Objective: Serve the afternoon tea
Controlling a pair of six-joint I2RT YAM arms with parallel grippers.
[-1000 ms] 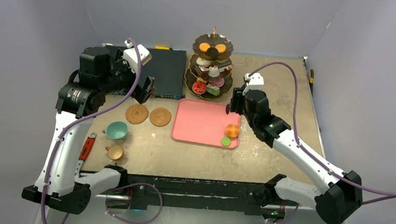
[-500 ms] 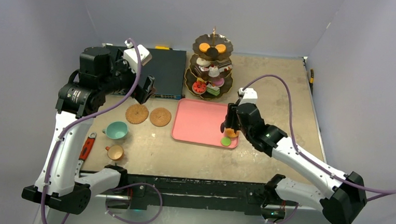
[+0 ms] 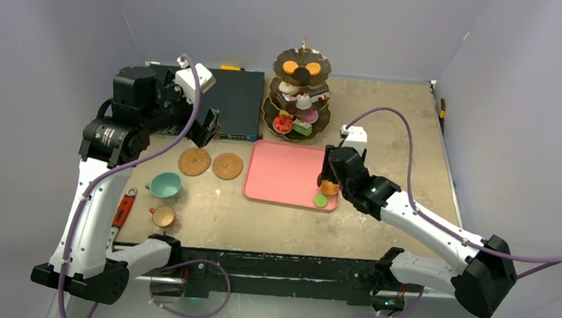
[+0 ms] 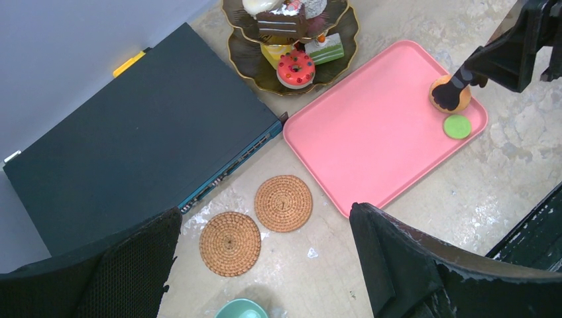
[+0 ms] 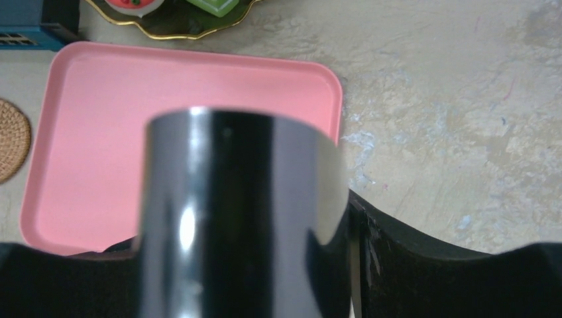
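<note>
The dark three-tier stand [image 3: 297,101] with several toy cakes stands behind the pink tray [image 3: 284,174]. An orange cake [image 3: 329,186] and a green macaron [image 3: 320,200] lie in the tray's near right corner. My right gripper [image 3: 330,175] holds the black tongs [image 5: 238,218], whose tips [image 4: 452,89] rest on the orange cake [image 4: 443,99]. Two woven coasters [image 3: 194,162] [image 3: 227,166] lie left of the tray. The teal cup [image 3: 164,186] and tan cup [image 3: 162,216] stand nearer. My left gripper [image 3: 206,125] is open and empty, high above the coasters [image 4: 283,203].
A dark blue flat box [image 3: 234,101] lies at the back, left of the stand. A red-handled tool [image 3: 123,210] lies by the table's left edge near the tan cup. The tongs block the lower middle of the right wrist view.
My right arm has swung forward and down over the tray's near right corner, bringing the tongs onto the orange cake. The left arm has not moved.
</note>
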